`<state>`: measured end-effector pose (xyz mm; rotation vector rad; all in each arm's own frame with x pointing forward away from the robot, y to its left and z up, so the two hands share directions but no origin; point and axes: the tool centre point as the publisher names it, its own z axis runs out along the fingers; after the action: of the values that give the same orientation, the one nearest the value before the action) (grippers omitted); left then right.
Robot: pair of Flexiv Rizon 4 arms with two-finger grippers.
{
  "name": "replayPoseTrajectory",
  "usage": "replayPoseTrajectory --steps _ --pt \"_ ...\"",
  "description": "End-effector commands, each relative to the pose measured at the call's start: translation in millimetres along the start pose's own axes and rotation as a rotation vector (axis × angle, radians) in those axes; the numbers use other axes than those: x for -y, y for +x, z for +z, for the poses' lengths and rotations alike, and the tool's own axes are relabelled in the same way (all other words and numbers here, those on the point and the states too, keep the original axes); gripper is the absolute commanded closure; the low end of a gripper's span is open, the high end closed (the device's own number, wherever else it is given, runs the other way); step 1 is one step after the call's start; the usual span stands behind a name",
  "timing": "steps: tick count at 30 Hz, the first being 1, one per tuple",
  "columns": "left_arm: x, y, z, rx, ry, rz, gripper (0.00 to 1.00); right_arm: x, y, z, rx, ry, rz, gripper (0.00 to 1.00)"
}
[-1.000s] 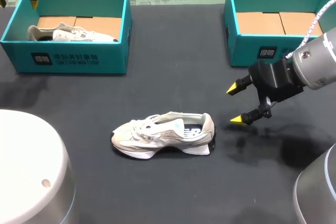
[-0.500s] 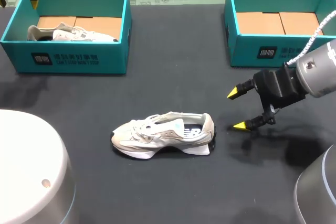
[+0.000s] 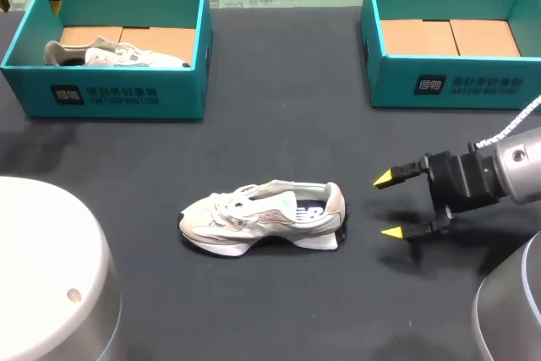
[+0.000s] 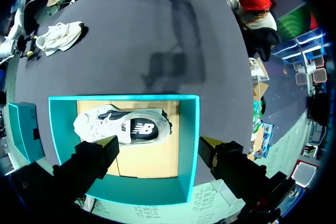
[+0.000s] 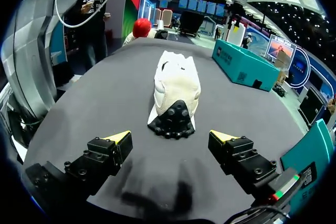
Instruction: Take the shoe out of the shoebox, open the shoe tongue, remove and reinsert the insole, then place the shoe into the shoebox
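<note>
Facing the heel of the shoe (image 3: 262,217), which sits in the middle of the tabletop (image 3: 279,124) with its toe to the left, the right gripper (image 3: 389,205) hangs low near it, fingers spread wide. To open the tongue well, it should probably pin the heel first. The left gripper (image 4: 158,144), fingers also wide, hovers over the far-left shoebox (image 3: 118,95), which holds a 2nd shoe (image 4: 123,127).

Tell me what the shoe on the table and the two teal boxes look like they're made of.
The shoe looks like matte off-white textile with suede-like panels, judging by its soft creases; its heel sole seems dark rubber, studded. The left shoebox and right shoebox look like cardboard: smooth teal printed walls, plain brown flaps on their floors.
</note>
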<state>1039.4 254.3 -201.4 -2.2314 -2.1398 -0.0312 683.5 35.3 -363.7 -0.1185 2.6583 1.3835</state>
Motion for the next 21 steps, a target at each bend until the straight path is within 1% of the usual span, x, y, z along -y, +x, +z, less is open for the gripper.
replayPoseTrajectory --steps 1,7,14,16,21 --pt "0 0.1 0 -0.002 0.0 0.0 0.0 9.5 0.1 10 0.026 -0.044 0.008 0.0" --pt "0 0.1 0 -0.002 0.0 0.0 0.0 8.0 -1.2 18 0.03 -0.054 0.02 0.0" --pt "0 0.1 0 -0.002 0.0 0.0 0.0 5.8 1.9 27 0.043 -0.042 0.126 0.0" --pt "0 0.1 0 -0.002 0.0 0.0 0.0 4.8 3.8 31 0.049 -0.036 0.146 0.0" --pt "0 0.1 0 -0.002 0.0 0.0 0.0 2.4 6.9 40 0.069 -0.051 0.167 0.0"
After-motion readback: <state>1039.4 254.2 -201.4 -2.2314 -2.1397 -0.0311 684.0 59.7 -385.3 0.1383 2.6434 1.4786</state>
